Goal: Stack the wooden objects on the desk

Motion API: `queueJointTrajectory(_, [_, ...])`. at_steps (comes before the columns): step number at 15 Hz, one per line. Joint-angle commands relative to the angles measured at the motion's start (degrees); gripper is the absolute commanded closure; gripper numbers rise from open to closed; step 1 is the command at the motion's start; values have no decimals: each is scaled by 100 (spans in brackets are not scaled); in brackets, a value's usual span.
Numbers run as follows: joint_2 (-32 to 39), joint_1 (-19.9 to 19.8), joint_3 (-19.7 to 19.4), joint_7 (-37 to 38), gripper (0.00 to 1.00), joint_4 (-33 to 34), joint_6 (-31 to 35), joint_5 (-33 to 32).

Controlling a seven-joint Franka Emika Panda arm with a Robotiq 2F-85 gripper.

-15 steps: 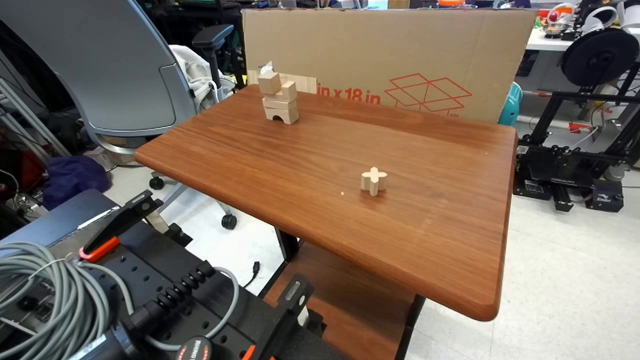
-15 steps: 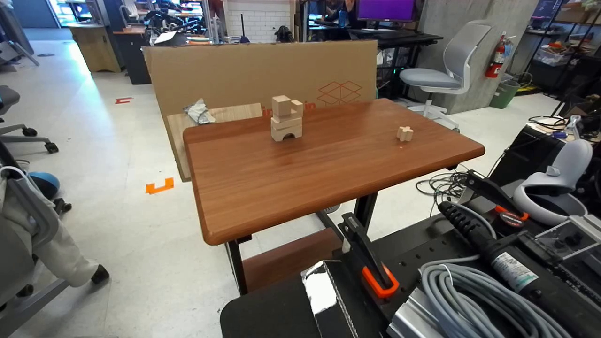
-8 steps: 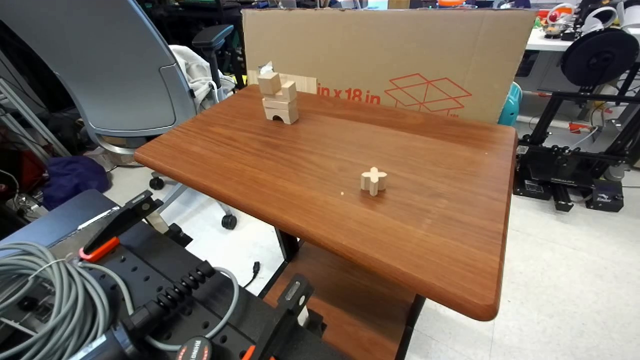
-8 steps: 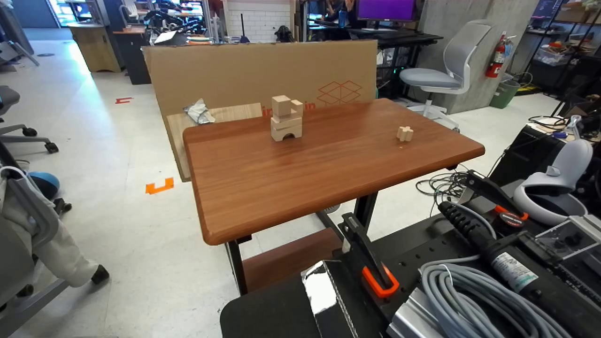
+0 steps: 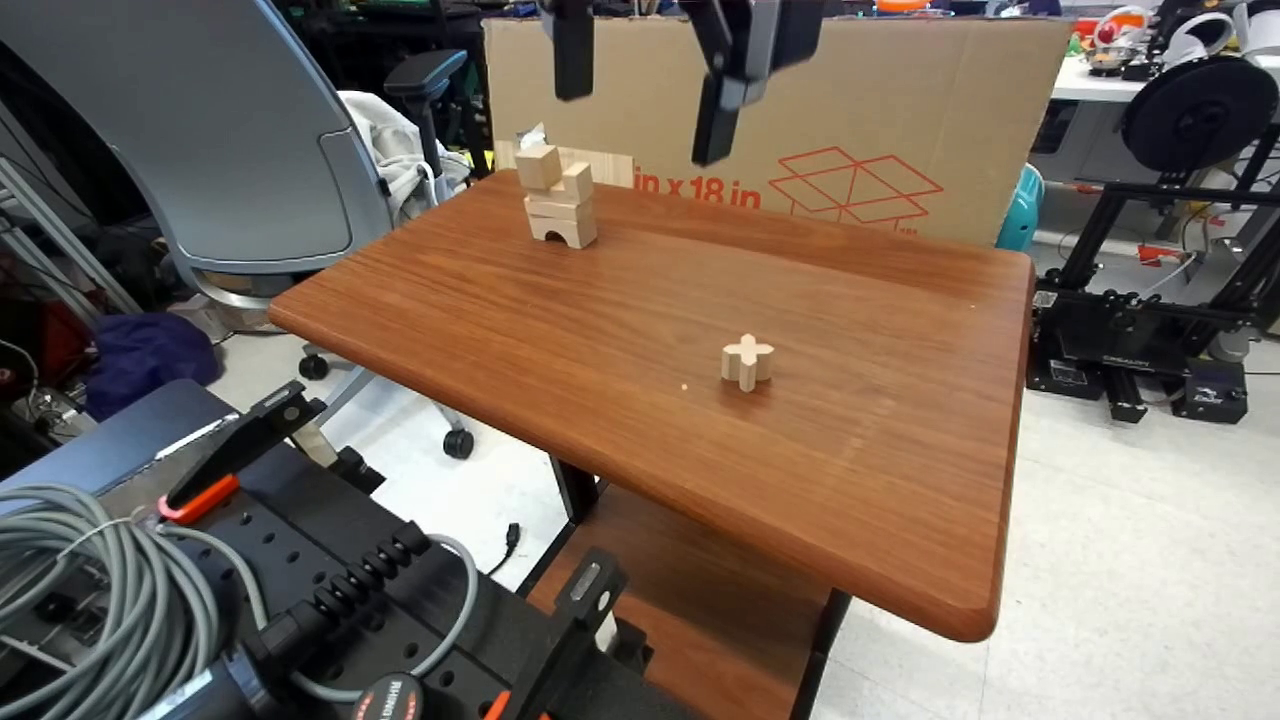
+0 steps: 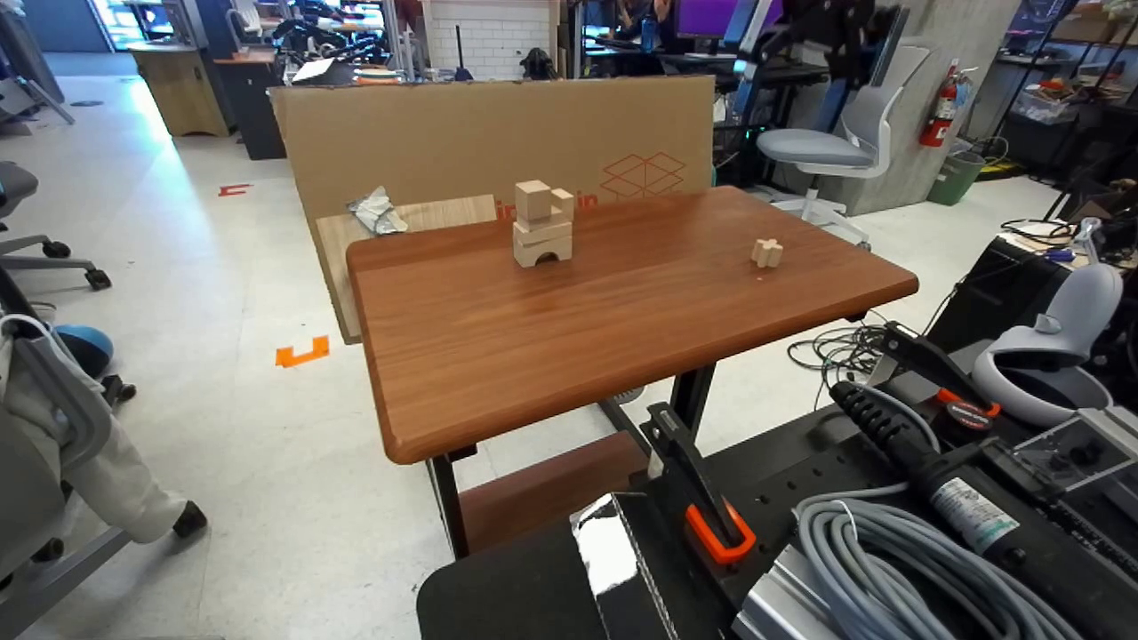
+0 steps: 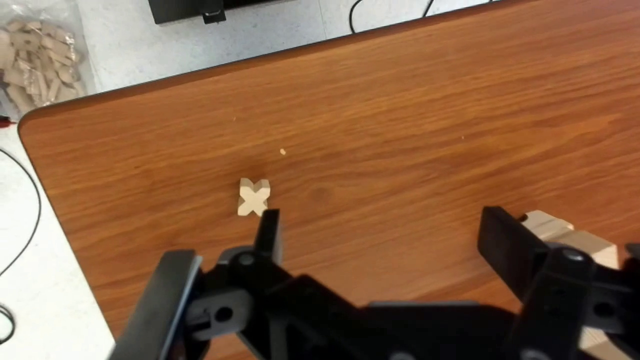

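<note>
“Pale, unpainted wooden blocks [image 5: 558, 207] stand stacked near an edge of our glossy reddish-brown wood-grain desk [image 5: 820, 290], an arched block [image 5: 563, 224] at the bottom.”

“And we see the light-tan cross-shaped wooden block [image 5: 748, 362] well apart from them, X face upward on the desk.”

“What of our black two-fingered pincer [image 5: 643, 128]?”

“We see it above the desk, fingers [image 5: 574, 60] spread wide.”

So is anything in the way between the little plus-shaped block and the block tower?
Nothing visible is: in both exterior views, only the desk shows between the plus-shaped block and the block tower. The open end effector hangs above the desk.
</note>
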Motion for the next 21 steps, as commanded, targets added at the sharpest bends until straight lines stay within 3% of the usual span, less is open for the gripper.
queueJointTrajectory(1, [663,-52,111,148,0,218,364,-183])
queueJointTrajectory(7, [1245,-84,55,380,0,270,1097,-614])
queueJointTrajectory(21, [2219,-49,-180,1352,0,817,1394,-1205])
